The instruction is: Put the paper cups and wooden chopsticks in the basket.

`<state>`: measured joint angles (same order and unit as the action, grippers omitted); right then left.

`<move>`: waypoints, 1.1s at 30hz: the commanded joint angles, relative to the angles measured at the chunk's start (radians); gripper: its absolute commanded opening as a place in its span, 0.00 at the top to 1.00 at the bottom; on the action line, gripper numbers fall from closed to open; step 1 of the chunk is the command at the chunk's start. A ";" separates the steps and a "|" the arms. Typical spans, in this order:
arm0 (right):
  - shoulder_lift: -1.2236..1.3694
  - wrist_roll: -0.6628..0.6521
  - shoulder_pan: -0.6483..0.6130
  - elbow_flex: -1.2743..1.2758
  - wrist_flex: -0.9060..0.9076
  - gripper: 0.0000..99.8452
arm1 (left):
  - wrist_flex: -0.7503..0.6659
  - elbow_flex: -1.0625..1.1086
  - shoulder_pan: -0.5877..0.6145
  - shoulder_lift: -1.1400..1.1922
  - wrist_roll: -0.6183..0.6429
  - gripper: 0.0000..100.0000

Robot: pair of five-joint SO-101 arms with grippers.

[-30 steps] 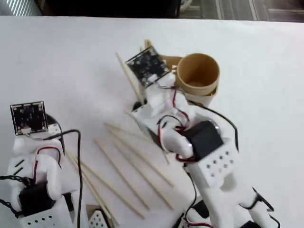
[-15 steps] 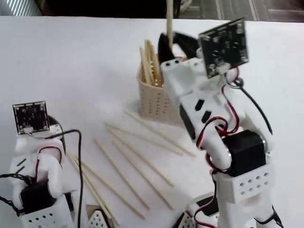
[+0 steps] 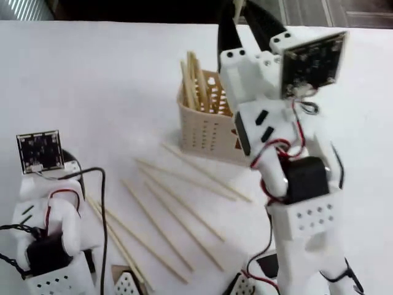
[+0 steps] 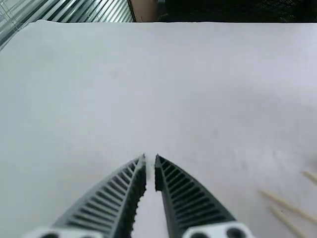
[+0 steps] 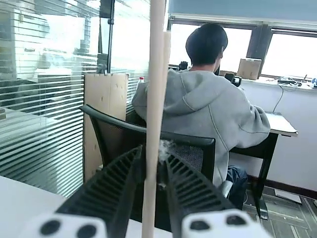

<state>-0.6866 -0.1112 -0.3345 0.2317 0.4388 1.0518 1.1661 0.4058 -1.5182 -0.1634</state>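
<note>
- The right gripper (image 5: 157,148) is holding two wooden chopsticks (image 5: 156,74) upright. Its jaws are clamped on the sticks, which are reaching far past the fingertips.
- In the high view the right gripper (image 3: 244,12) is pointing toward 12 o'clock and is standing raised at about 1 o'clock from the basket (image 3: 206,132).
- The basket is standing on the white table (image 3: 92,74), a little toward 12 o'clock from the middle.
- A bundle of chopsticks (image 3: 195,80) is leaning inside the basket at its 10 o'clock corner, with the ends sticking up over the rim.
- The loose chopsticks (image 3: 178,209) are lying flat on the table at 6 to 7 o'clock from the basket. Most are running from 10 toward 4 o'clock, and the nearest one is ending just beside the basket wall.
- The left gripper (image 4: 150,163) is hanging low over bare table, its jaws together with only a thin slit and nothing between them.
- The left arm (image 3: 46,215) is standing at 8 o'clock on the table.
</note>
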 commanded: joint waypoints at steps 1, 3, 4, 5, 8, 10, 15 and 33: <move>-0.024 0.000 0.016 0.129 -0.120 0.98 | -0.025 -0.003 0.004 -0.008 0.012 0.95; -0.024 0.000 0.016 0.192 -0.120 0.98 | -0.025 -0.003 0.004 -0.008 0.012 0.95; -0.024 0.000 0.016 0.222 -0.120 0.98 | -0.025 -0.003 0.004 -0.008 0.012 0.95; -0.024 0.000 0.016 0.253 -0.124 0.98 | -0.025 -0.003 0.004 -0.008 0.012 0.95; -0.021 0.000 0.013 0.331 -0.127 0.98 | -0.025 -0.003 0.004 -0.008 0.012 0.95; -0.021 0.000 0.012 0.365 -0.120 0.95 | -0.025 -0.003 0.004 -0.008 0.012 0.95; -0.030 0.000 0.012 0.321 -0.035 0.85 | -0.025 -0.003 0.004 -0.008 0.012 0.95; 0.065 -0.011 -0.332 -0.083 1.027 0.90 | -0.025 -0.003 0.042 -0.008 0.014 0.95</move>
<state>-0.6743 -0.1097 -0.5923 0.1857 1.3763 1.0518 1.1661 0.4135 -1.5182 -0.1634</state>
